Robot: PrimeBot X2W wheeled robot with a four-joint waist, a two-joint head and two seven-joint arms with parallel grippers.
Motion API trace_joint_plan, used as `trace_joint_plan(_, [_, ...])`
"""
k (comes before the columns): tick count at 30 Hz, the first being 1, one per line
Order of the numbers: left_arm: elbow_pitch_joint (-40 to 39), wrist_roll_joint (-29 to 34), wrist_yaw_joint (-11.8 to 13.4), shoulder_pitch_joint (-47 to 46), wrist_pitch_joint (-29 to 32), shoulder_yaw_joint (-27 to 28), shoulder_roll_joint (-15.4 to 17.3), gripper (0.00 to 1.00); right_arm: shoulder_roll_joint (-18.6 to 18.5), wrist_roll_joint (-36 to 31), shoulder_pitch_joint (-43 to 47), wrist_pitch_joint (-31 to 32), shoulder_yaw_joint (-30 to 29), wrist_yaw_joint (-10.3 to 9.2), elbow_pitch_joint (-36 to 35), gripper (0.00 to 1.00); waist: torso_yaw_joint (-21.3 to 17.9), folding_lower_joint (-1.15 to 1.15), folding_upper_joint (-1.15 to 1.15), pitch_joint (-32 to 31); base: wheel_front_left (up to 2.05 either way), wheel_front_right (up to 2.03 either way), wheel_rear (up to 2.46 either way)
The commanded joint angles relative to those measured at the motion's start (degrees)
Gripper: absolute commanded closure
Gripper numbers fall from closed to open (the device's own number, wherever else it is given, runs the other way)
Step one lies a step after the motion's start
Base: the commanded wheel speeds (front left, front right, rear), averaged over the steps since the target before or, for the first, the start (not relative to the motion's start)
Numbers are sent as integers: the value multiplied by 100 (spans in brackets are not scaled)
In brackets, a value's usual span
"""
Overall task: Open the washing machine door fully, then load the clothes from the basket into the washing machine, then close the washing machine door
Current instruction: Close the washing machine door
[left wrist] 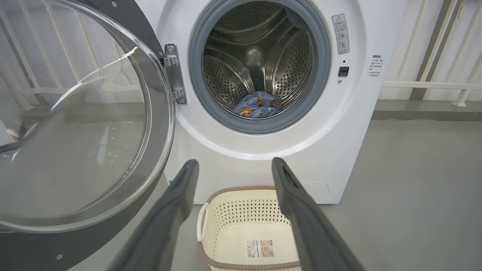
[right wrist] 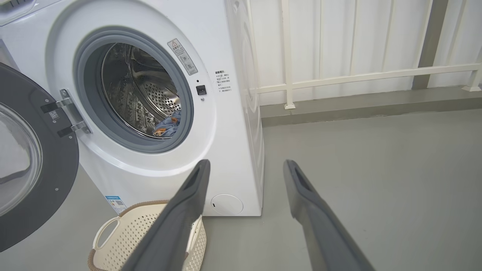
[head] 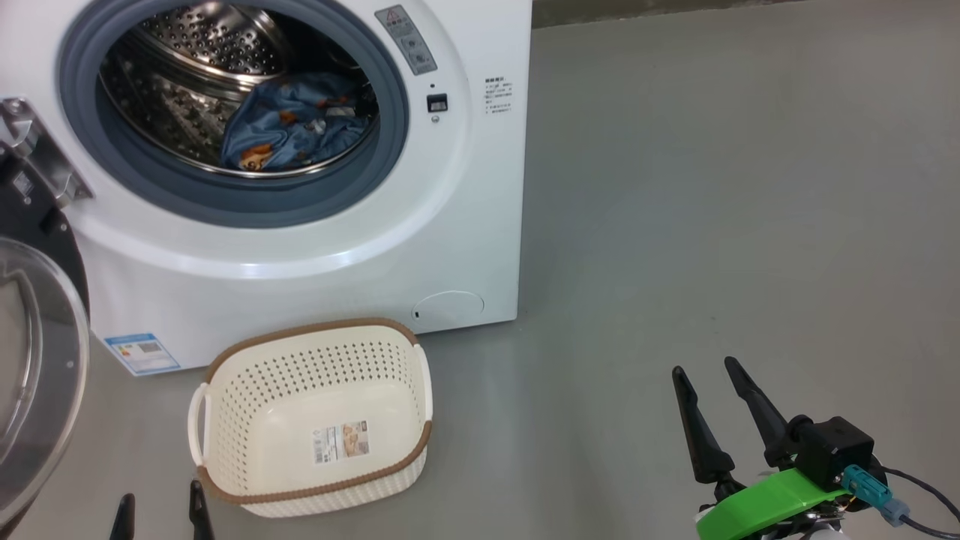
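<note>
Left gripper [left wrist: 235, 162] and right gripper [head: 705, 369] both hang spread and empty. The clothes [head: 292, 127] lie in the drum [head: 187, 45] (basket [head: 315, 328] bare); swinging the washing machine door [head: 37, 360] shut could pinch fabric near the grey seal [head: 225, 208].

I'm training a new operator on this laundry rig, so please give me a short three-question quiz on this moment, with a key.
1. True or false: the clothes lie in the basket.
2. Pick one: the washing machine door is A) shut, B) swung open on the robot's left, C) taken off its hinge.
3. Fill in: the left gripper and the right gripper are both ___, with nothing between the fingers.

Key: 1 false, they lie in the drum of the washing machine, and the basket holds no clothes. 2 B. 3 open.
</note>
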Motion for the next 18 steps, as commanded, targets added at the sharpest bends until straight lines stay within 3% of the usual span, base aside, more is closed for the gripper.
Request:
trace_joint_plan(1, [-172, -3, 9, -282, -47, 157, 48, 0, 4, 11, -49, -27, 129, 35, -135, 0, 8, 0, 0, -1, -74, 74, 0])
trace_joint_plan(11, [-136, -58, -99, -255, -47, 180, 48, 0, 4, 4, -15, -27, 119, 35, -148, 0, 89, 0, 0, -52, -18, 18, 0])
trace_joint_plan(18, [-55, -95, -182, -271, -47, 228, 48, 0, 4, 9, 31, -27, 109, 35, -158, 0, 362, 0, 0, -70, 0, 0, 0])
